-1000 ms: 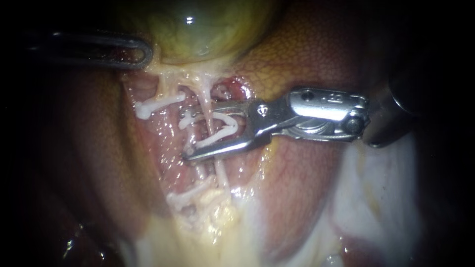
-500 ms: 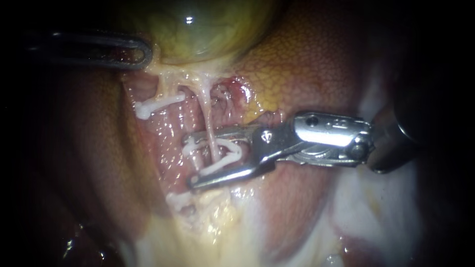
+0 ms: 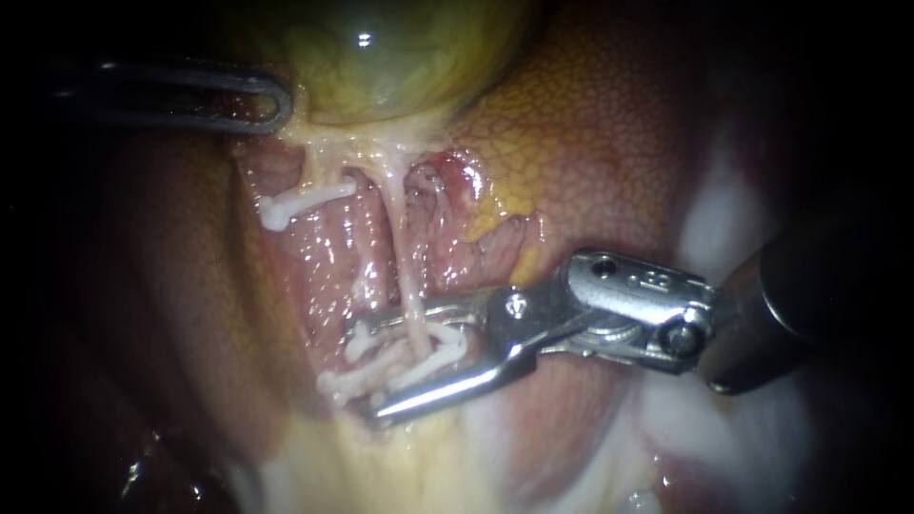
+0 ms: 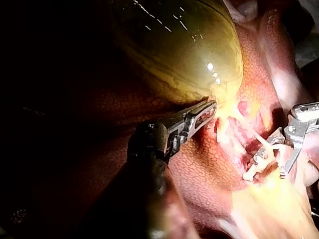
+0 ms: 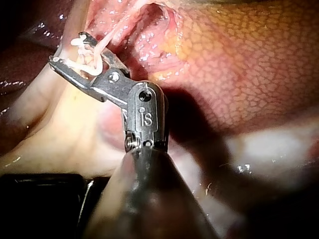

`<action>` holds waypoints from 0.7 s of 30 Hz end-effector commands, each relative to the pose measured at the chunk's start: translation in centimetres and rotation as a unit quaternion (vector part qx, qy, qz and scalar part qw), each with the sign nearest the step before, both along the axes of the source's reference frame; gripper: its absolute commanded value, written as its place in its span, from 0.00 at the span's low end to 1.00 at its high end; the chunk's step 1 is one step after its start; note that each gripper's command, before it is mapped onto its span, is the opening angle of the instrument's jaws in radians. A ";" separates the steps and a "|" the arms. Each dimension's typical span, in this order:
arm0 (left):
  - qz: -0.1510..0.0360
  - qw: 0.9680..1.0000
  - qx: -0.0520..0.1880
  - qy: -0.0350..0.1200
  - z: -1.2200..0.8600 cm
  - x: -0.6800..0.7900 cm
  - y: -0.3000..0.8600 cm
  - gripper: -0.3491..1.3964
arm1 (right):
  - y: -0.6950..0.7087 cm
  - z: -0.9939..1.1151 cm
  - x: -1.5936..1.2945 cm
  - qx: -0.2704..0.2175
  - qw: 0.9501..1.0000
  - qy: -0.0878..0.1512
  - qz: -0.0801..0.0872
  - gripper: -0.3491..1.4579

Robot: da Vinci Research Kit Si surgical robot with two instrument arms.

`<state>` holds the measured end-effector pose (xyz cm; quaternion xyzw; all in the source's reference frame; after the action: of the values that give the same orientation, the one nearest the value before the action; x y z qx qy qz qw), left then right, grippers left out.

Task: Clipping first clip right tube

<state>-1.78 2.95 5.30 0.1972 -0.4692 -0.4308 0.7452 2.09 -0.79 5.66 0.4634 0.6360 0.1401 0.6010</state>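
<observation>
While my right instrument (image 3: 367, 371) straddles the thin pale right tube (image 3: 407, 286), the white V-shaped clip (image 3: 443, 347) is not yet squeezed flat.
Right jaws stand apart at 7 o'clock of centre, both bearing on the clip seated between them. The tube runs 12 to 6 from the green-yellow gallbladder (image 3: 381, 57) and crosses inside the clip's arms. My left instrument (image 3: 278, 100), in from 10 o'clock, has its looped jaws clamped on the gallbladder's pale lower edge. Mottled red-brown liver (image 3: 590, 143) at 2 o'clock.

green-yellow gallbladder (image 3: 381, 57), mottled reddish liver (image 3: 609, 143), pale fatty tissue (image 3: 400, 462) below
</observation>
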 end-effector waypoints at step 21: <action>0.000 1.000 0.000 0.000 0.00 0.00 0.00 0.00 | 0.03 0.00 -0.02 0.065 0.998 -0.003 -0.008 0.04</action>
<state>-1.78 2.95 5.30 0.1972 -0.4694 -0.4308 0.7452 2.07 -0.76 5.67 0.5094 0.6168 0.1817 0.5718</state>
